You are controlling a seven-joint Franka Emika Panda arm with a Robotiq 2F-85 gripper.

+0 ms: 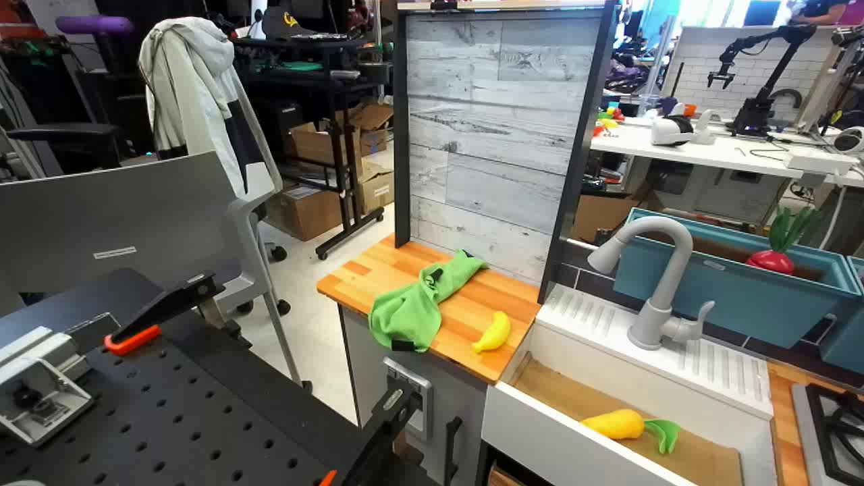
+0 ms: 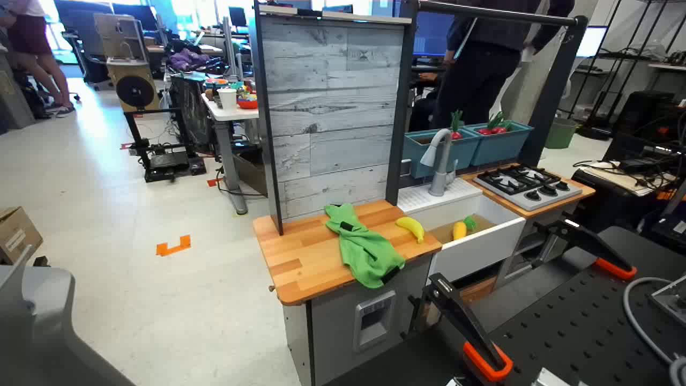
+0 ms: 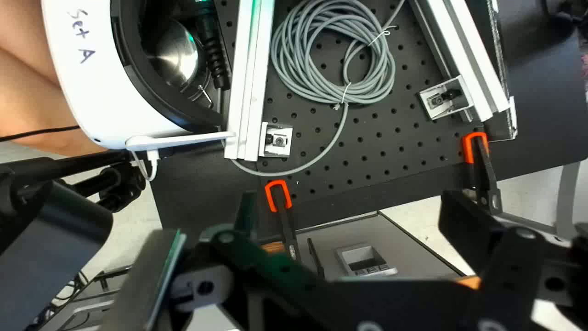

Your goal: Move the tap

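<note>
The tap (image 1: 668, 277) is a matte grey gooseneck faucet standing upright on the white ledge behind the sink (image 1: 574, 442). Its spout arches over to the left and its small side lever points right in this exterior view. The tap (image 2: 440, 169) also shows in an exterior view, in front of the teal planters. The tap is out of view in the wrist view. My gripper (image 3: 350, 204) is open, its two dark fingers wide apart with nothing between them. It hangs over the black perforated table's edge and the grey cabinet front. Neither exterior view shows the gripper.
A green cloth (image 1: 412, 310) and a yellow banana (image 1: 494, 332) lie on the wooden counter left of the sink. A yellow carrot (image 1: 614, 425) lies in the sink. A tall wooden panel (image 2: 332, 107), planters (image 2: 504, 145), a stove (image 2: 528, 185) and orange-tipped clamps (image 2: 466, 327) stand around.
</note>
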